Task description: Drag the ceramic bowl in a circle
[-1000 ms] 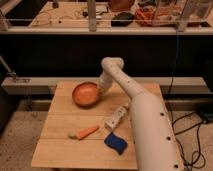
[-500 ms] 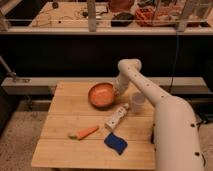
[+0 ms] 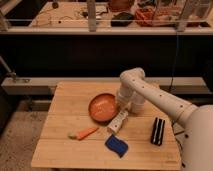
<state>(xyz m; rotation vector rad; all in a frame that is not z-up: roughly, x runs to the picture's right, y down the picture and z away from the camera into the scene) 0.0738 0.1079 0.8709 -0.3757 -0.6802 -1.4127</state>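
Bowl [image 3: 102, 108]: we see it upright near the middle of the wooden surface [image 3: 65, 100].
Claw [image 3: 120, 104]: at the bowl's right rim; we cannot tell whether it is apart or together.
White bottle [image 3: 117, 122]: lying just beside the bowl's front-right edge.
Carrot [image 3: 84, 133]: near the bowl, front-left.
Blue sponge [image 3: 116, 145]: in front of the bowl, past the bottle.
Black block [image 3: 158, 131]: well right of the bowl.

Smooth white tubular arm [image 3: 152, 96] with rounded joints, its hand [image 3: 120, 103] at the ceramic bowl [image 3: 101, 108].
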